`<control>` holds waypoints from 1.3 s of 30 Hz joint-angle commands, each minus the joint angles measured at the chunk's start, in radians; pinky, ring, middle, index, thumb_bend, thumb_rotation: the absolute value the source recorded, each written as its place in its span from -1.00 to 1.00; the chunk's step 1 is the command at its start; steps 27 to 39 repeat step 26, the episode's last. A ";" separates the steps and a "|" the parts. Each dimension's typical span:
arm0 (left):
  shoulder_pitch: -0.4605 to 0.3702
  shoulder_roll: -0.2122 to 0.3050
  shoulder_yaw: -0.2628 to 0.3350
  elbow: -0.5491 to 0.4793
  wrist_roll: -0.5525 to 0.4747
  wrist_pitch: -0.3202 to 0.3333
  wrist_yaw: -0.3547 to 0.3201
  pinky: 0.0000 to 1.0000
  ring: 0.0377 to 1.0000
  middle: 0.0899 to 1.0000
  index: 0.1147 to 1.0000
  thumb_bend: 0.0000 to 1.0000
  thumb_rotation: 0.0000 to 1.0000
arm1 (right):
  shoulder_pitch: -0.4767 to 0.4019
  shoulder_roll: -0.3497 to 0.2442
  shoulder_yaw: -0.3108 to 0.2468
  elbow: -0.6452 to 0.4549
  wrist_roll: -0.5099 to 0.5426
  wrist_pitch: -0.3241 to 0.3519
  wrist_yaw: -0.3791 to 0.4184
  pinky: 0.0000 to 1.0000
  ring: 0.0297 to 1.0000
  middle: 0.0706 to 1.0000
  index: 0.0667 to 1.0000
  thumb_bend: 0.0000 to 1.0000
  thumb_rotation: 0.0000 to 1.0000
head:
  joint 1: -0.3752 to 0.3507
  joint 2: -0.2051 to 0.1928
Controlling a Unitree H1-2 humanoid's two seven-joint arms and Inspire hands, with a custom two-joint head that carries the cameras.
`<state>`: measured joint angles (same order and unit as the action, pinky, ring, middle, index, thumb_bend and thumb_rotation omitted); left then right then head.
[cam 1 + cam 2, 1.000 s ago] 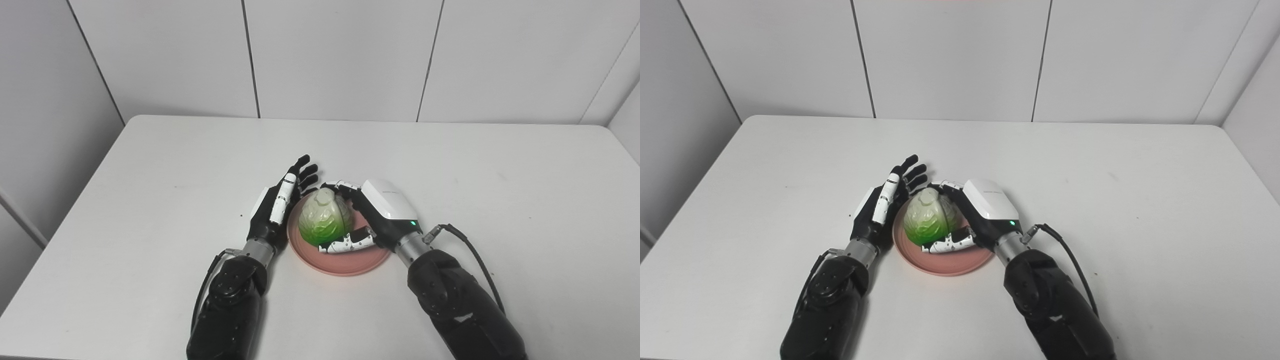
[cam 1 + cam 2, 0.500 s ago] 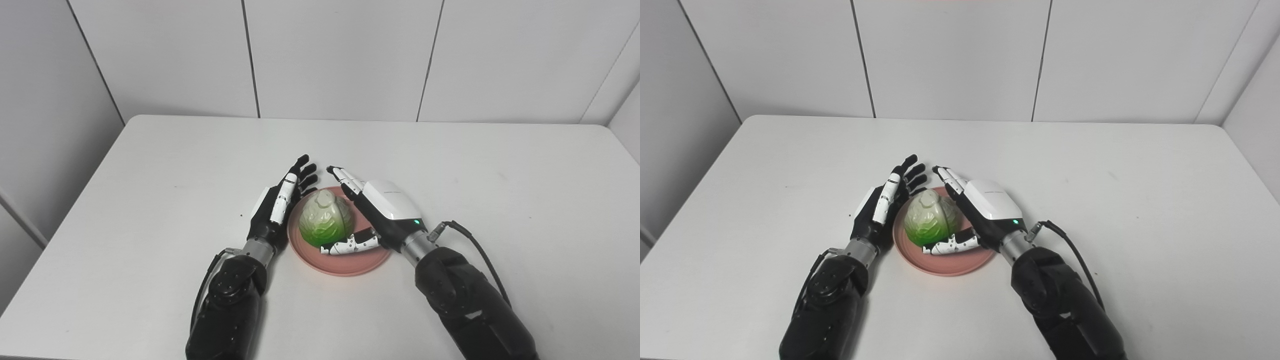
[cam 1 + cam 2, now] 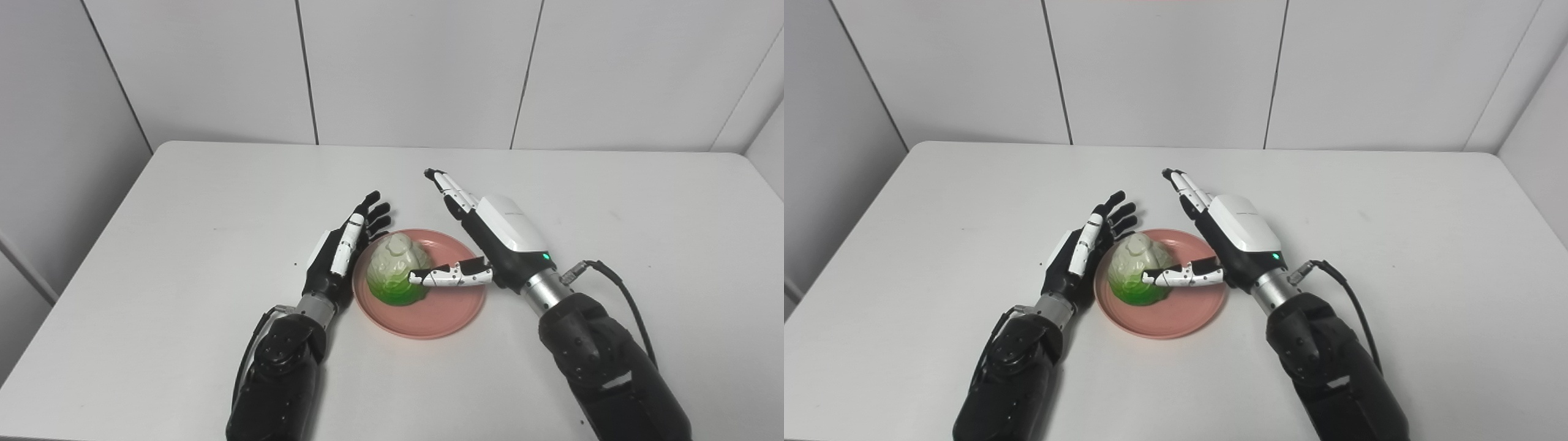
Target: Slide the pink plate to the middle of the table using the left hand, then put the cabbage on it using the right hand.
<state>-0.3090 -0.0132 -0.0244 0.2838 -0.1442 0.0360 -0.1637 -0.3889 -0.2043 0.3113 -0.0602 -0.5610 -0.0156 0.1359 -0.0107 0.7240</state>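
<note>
Right hand spread wide, cabbage sitting on the plate!
The right hand (image 3: 499,236) holds nothing, thumb reaching left toward the cabbage (image 3: 397,270) on the pink plate (image 3: 442,312); beyond it the left hand (image 3: 342,251), fingers straight, stands beside the rim.

The plate (image 3: 444,315) lies on the counter (image 3: 184,202) in front of me, with the cabbage (image 3: 395,269) on its left half. My left robot hand (image 3: 340,254) stands just beside the plate's left rim; my right robot hand (image 3: 490,242) is at the plate's right.
</note>
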 commanded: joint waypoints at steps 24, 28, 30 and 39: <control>0.262 0.098 -0.076 -0.231 0.233 -0.028 0.045 1.00 1.00 1.00 1.00 0.22 1.00 | 0.320 0.109 -0.238 -0.053 0.361 -0.039 -0.062 0.95 1.00 1.00 1.00 0.10 1.00 | -0.055 0.012; 0.284 0.093 -0.076 -0.253 0.241 -0.020 0.049 1.00 1.00 1.00 1.00 0.22 1.00 | 0.330 0.111 -0.238 -0.041 0.383 -0.057 -0.058 0.96 1.00 0.99 0.99 -0.06 1.00 | -0.055 0.012; 0.284 0.093 -0.076 -0.253 0.241 -0.020 0.049 1.00 1.00 1.00 1.00 0.22 1.00 | 0.330 0.111 -0.238 -0.041 0.383 -0.057 -0.058 0.96 1.00 0.99 0.99 -0.06 1.00 | -0.055 0.012; 0.284 0.093 -0.076 -0.253 0.241 -0.020 0.049 1.00 1.00 1.00 1.00 0.22 1.00 | 0.330 0.111 -0.238 -0.041 0.383 -0.057 -0.058 0.96 1.00 0.99 0.99 -0.06 1.00 | -0.055 0.012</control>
